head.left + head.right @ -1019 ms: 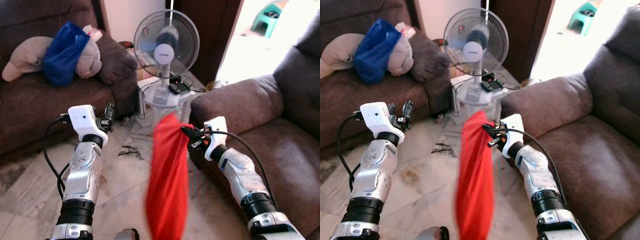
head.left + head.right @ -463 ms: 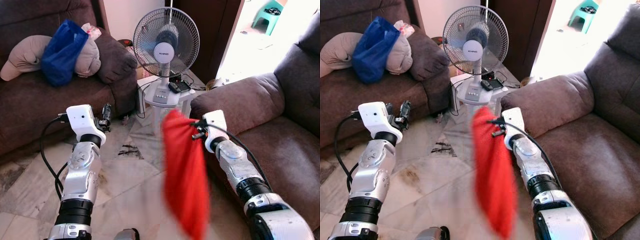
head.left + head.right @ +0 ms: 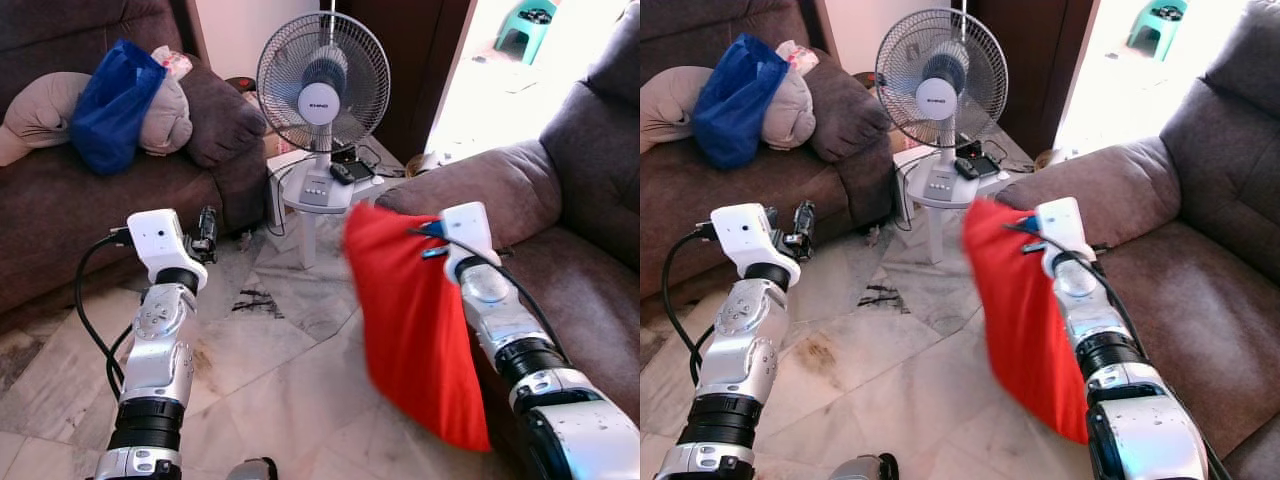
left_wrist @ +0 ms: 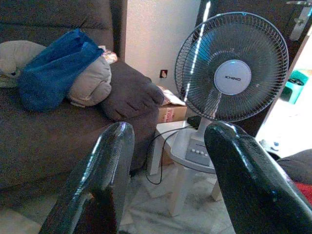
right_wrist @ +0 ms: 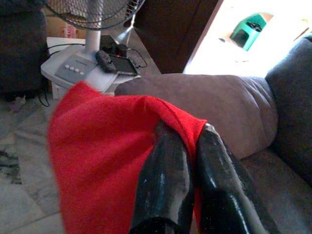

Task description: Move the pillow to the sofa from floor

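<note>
The brown sofa [image 3: 560,270] on my right is taking up the right side of the room, its rounded armrest at the far end and its seat cushion running toward me in front of it. A second sofa [image 3: 90,200] is standing along the far left, carrying a blue bag [image 3: 118,105] and a beige bundle. Between the two, a pedestal fan [image 3: 322,85] is standing on a small white table [image 3: 320,195], with a remote lying by its base.

The red pillow [image 3: 415,320] is hanging in the air off the tiled floor [image 3: 270,360], just in front of the right sofa's armrest and touching nothing below. Its long axis is running downward from my grip and slanting toward me, so the lower corner is trailing near my right forearm.

My right gripper [image 5: 187,141] is pinching the pillow's top corner, the fingers [image 5: 163,165] pressed together on the red fabric. The seat cushion is lying to the right of and nearer than this grip, so I judge the coming move to be a swing rightward over the seat.

My left gripper [image 4: 168,146] is hovering idle, well apart from the pillow, fingers spread and pointing at the fan.
</note>
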